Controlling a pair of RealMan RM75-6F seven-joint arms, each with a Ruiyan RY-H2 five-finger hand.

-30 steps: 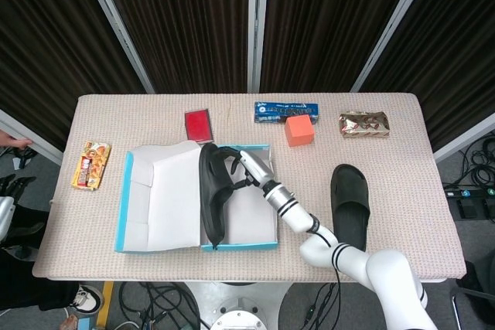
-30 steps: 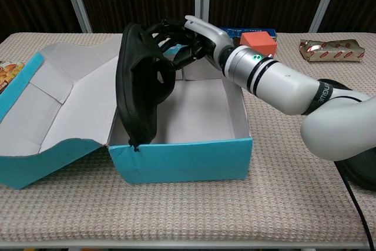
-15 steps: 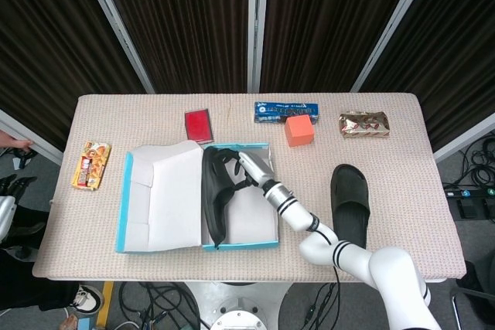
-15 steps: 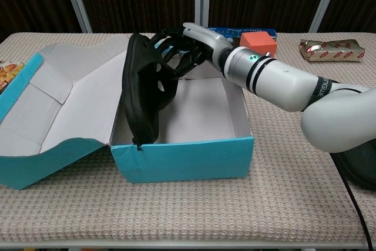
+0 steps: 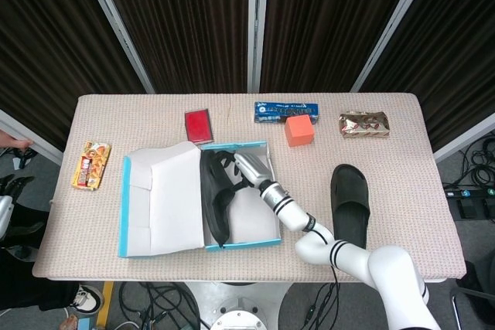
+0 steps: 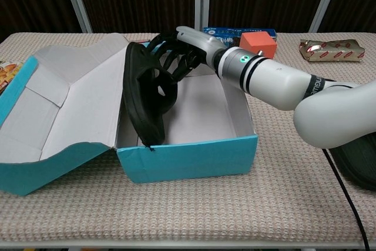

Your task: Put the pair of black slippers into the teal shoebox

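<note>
The teal shoebox (image 5: pixel 240 243) (image 6: pixel 194 157) stands open at the table's front centre, its lid (image 5: pixel 158 195) (image 6: pixel 64 110) folded out to the left. One black slipper (image 5: pixel 214 195) (image 6: pixel 144 95) stands on edge inside the box against its left wall. My right hand (image 5: pixel 246 168) (image 6: pixel 185 48) grips that slipper by its strap, over the box's back part. The second black slipper (image 5: pixel 349 205) (image 6: pixel 355 168) lies flat on the table to the right of the box. My left hand shows at the left edge of the head view.
At the back of the table lie a red card (image 5: pixel 199 124), a blue packet (image 5: pixel 287 110) (image 6: pixel 238 30), an orange cube (image 5: pixel 298 130) (image 6: pixel 257 43) and a gold wrapper (image 5: pixel 363 124) (image 6: pixel 330 49). A snack bag (image 5: pixel 91 165) lies at the left edge.
My right hand has lowered the slipper deeper into the box. The box and lid slid a little to the right.
</note>
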